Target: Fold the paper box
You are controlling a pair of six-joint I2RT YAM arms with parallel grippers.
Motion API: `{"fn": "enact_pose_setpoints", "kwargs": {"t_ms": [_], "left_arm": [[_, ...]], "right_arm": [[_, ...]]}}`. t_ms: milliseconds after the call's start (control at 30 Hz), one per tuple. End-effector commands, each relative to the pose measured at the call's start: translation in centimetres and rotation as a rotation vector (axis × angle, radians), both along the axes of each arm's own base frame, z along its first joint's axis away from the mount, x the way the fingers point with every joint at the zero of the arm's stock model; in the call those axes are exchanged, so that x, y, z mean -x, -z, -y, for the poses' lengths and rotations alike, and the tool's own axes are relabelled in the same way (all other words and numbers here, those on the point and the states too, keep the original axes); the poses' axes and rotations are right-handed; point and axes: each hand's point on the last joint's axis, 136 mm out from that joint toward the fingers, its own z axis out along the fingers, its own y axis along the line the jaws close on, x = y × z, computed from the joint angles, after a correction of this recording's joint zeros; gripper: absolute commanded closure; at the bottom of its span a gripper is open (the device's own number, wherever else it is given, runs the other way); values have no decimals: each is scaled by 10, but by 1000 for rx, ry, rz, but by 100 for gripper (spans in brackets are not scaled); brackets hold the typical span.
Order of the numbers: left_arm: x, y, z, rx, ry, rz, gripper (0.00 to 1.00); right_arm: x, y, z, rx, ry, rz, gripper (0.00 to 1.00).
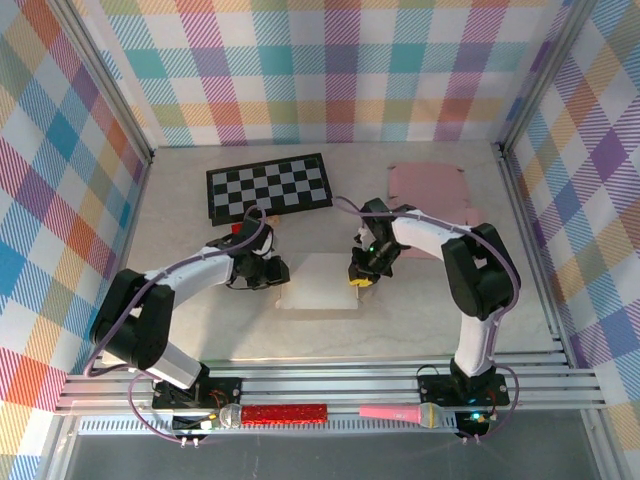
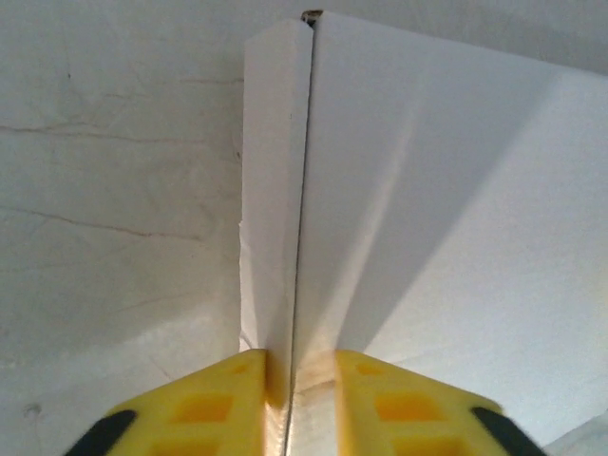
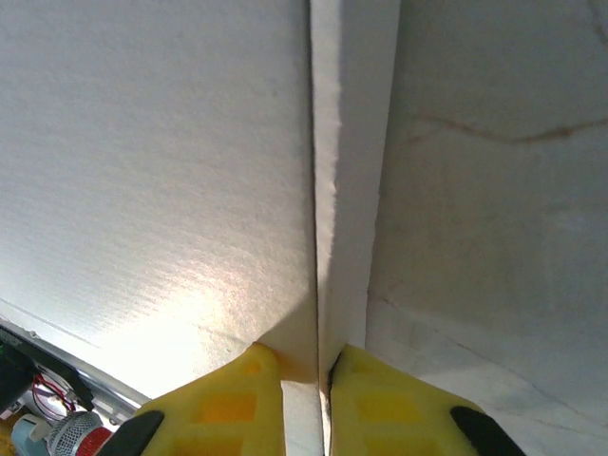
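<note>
While the paper box (image 1: 322, 283) rests on the desk (image 1: 420, 320), left side flap (image 2: 275, 190) not yet clamped between the left fingers (image 2: 209, 404), right side flap (image 3: 347, 171) not yet clamped between the right fingers (image 3: 223, 408)

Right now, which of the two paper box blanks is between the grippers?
The white blank in the middle: the left gripper and right gripper are each at one of its side flaps. The pink blank lies flat, untouched, toward the far right.
</note>
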Motion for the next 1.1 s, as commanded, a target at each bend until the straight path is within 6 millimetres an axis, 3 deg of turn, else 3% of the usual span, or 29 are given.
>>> {"fn": "enact_pose_setpoints", "kwargs": {"t_ms": [0, 200, 400, 467, 633, 833, 1067], "left_arm": [[0, -8, 12, 74, 21, 21, 83], [6, 7, 6, 47, 15, 3, 85], [9, 9, 4, 40, 24, 4, 86], [10, 10, 3, 33, 25, 1, 87], [9, 10, 2, 26, 19, 1, 92], [9, 13, 1, 23, 4, -5, 95], [14, 29, -12, 72, -77, -21, 97]], "right_arm": [[9, 12, 3, 11, 7, -15, 88], [4, 2, -3, -41, 3, 38, 76], [-15, -10, 7, -60, 41, 121, 40], [-25, -12, 13, -62, 67, 140, 33], [-38, -10, 11, -109, 94, 127, 30], [-31, 2, -2, -186, 86, 55, 31], [-25, -8, -19, -336, 71, 33, 31]]}}
